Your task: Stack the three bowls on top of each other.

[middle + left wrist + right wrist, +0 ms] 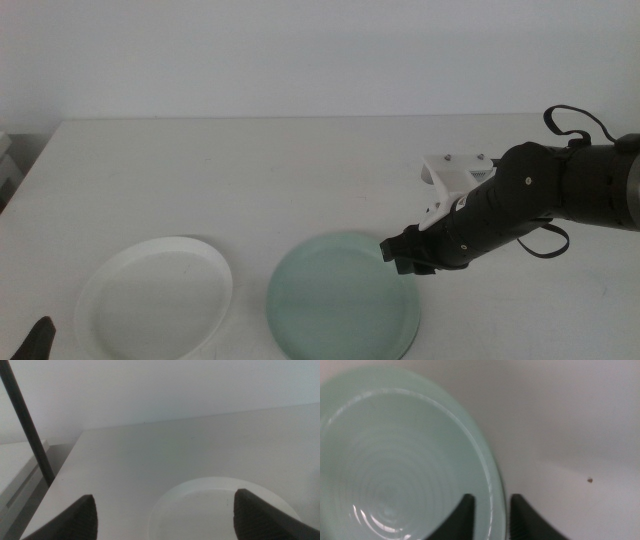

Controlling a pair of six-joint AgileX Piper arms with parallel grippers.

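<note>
White surface (300, 160) is carrying a ridged mint bowl (343, 297) beside a white bowl (155, 297); right end effector (491, 510) is narrowly straddling the mint rim. Only the left wrist view is showing the left end effector (165, 512) gaping wide.

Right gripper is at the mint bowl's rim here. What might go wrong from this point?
1. The right gripper straddles only the thin edge of the mint bowl; judging by the right wrist view, so shallow a grip may slip or let the bowl tilt when lifted.
2. The white bowl sits beside the mint bowl, so a tilted carry may clip its rim.
3. The left gripper waits open over the white bowl's near side and may crowd the placement.
</note>
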